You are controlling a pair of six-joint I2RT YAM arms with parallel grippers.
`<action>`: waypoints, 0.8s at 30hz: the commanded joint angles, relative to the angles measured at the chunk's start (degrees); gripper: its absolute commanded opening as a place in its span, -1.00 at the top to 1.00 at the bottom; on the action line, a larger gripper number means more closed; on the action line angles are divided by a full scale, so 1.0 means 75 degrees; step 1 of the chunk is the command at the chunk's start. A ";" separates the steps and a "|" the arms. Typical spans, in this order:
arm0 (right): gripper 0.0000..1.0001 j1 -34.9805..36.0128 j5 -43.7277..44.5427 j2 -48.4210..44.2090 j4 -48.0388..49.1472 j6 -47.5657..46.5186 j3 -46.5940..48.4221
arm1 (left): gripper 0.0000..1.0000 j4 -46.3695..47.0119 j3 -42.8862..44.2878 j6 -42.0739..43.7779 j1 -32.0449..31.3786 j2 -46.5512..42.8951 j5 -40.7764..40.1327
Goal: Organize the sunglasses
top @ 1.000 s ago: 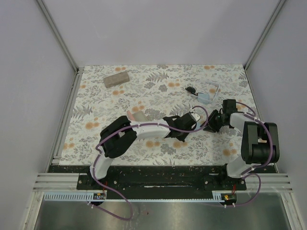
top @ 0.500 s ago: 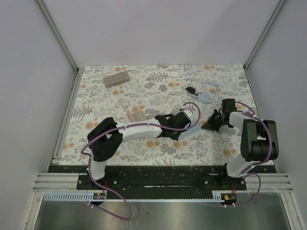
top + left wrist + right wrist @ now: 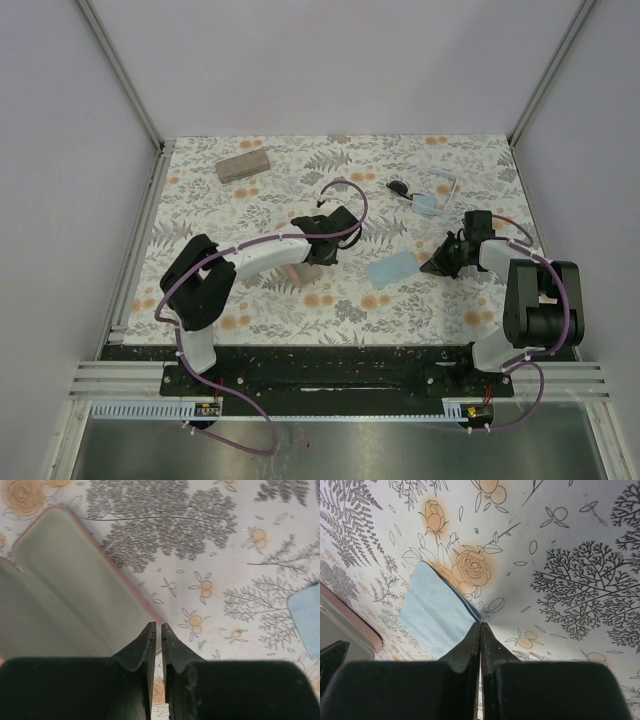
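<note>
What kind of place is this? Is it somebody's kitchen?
Probably a robot test booth, not a kitchen. Plain pale walls box in a flower-patterned table, and a left arm and right arm are bolted to a black rail at its near edge.

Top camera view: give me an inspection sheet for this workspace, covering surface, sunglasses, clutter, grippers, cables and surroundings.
Surface: floral-print tabletop, flat.
Job's things: black-framed sunglasses and thin white-framed sunglasses at far right, neither in a case.
Clutter: tan oblong case far left; open pink oblong case beside the left gripper; light blue cloth mid-table; second light blue cloth by the sunglasses.
Grippers: left gripper nearly shut, empty; right gripper shut on the light blue cloth's edge.
Cables: purple cables loop along both arms.
Surroundings: pale walls, metal frame rails.
</note>
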 commanded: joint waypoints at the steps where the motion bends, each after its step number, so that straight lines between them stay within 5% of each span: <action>1: 0.97 0.0063 0.0056 -0.0247 0.0072 -0.0113 -0.0034 | 0.69 -0.0234 -0.0062 -0.0702 0.0153 -0.0123 -0.0634; 6: 0.75 0.0063 0.0056 -0.0200 0.0095 -0.0124 0.0013 | 0.35 -0.0211 -0.0039 -0.0890 0.0329 0.0146 -0.0482; 15: 0.69 0.0063 -0.0026 -0.0211 0.0142 -0.0136 -0.0011 | 0.43 0.0151 -0.0004 -0.1031 0.0751 0.0791 -0.0036; 18: 0.67 0.0063 -0.0049 -0.0235 0.0154 -0.0136 -0.0022 | 0.59 0.0351 -0.0004 -0.0903 0.0810 0.0919 0.0221; 21: 0.62 0.0063 -0.0073 -0.0247 0.0224 -0.0101 -0.0058 | 1.00 0.0492 0.0078 -0.0540 0.0786 0.1048 0.0444; 24: 0.61 0.0063 -0.0061 -0.0294 0.0236 -0.0078 -0.0069 | 1.00 0.0515 0.0137 -0.0095 0.0611 0.1107 0.0409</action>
